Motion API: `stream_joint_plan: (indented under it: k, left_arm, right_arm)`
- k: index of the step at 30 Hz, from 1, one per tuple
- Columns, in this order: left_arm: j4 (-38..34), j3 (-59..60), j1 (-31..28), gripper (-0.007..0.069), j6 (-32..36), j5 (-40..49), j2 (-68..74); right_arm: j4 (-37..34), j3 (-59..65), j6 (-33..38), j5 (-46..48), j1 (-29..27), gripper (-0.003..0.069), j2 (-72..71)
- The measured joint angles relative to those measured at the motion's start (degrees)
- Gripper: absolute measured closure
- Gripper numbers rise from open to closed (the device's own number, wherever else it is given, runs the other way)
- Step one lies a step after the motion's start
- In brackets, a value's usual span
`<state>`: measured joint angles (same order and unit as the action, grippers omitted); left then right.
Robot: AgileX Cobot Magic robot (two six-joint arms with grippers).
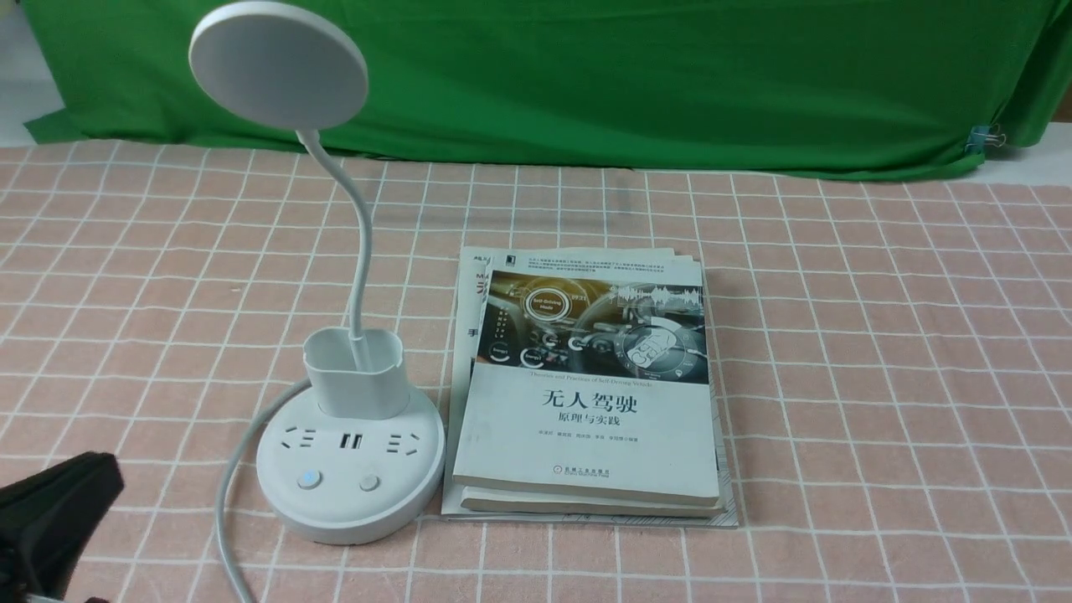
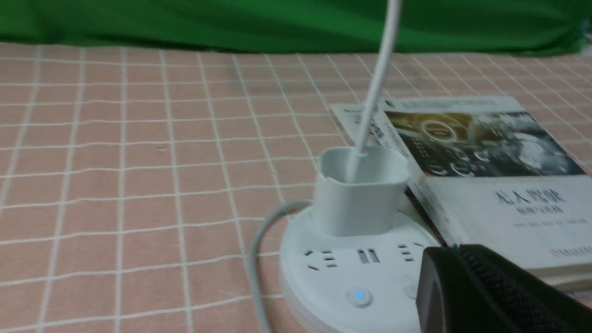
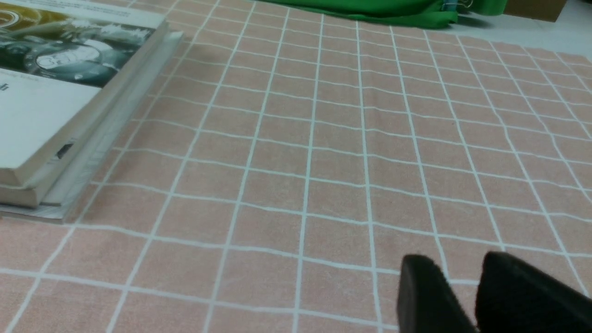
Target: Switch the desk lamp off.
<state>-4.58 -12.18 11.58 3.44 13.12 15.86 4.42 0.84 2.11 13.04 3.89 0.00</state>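
Left gripper [image 2: 448,249]: in the front view its dark tip stands at the near left corner, to the left of the lamp base and apart from it. In the left wrist view the fingers are together, closed, with nothing held between them.

Right gripper [image 3: 455,261]: out of the front view. In the right wrist view the two black fingers are parted, tiled cloth showing between the tips; they hold nothing.

Desk lamp [image 1: 350,465]: white, upright, on the left part of the tiled cloth [image 1: 879,377]. Two round buttons [image 1: 339,480] lie on the near part of its base; the left one shows blue. Sockets sit behind them, then the cup holder [image 1: 360,381]. The thin neck [image 1: 362,251] rises out of the cup and curves up to the flat disc head [image 1: 278,67], which is tilted, its face pale grey. A grey cable [image 1: 230,494] runs from the back left of the base around toward the near edge.

Stack of books and papers [image 1: 586,419]: just right of the base; the top book has a car dashboard on its cover.

Far side: green cloth [image 1: 628,84] hangs across behind the tiled cloth, a binder clip [image 1: 994,137] at its lower right.
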Motion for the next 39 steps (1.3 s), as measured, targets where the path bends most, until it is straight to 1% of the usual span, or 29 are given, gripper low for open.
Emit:
stream_joint_plan:
  k: [2, 5, 10, 16, 39]
  left_arm:
    - [-0.4, 3.4, -4.9, 0.0619, 0.9, 0.0, -4.8]
    - [-0.7, 7.6, -9.5, 0.0619, 1.5, 0.1, -10.3]
    - [-1.2, 12.2, -13.8, 0.0619, 0.9, 1.1, -15.4]
    - [-2.6, 12.5, -14.0, 0.0619, -1.3, 3.0, -15.9]
    - [-3.4, 12.5, -14.1, 0.0619, -1.3, 4.1, -15.9]
  right_arm:
    - [0.0, 0.0, 0.0, 0.0, 0.0, 0.0419, 0.0]
    - [0.0, 0.0, 0.0, 0.0, 0.0, 0.0419, 0.0]
    - [0.0, 0.0, 0.0, 0.0, 0.0, 0.0419, 0.0]
    - [0.0, 0.0, 0.0, 0.0, 0.0, 0.0419, 0.0]
    - [0.0, 0.0, 0.0, 0.0, 0.0, 0.0419, 0.0]
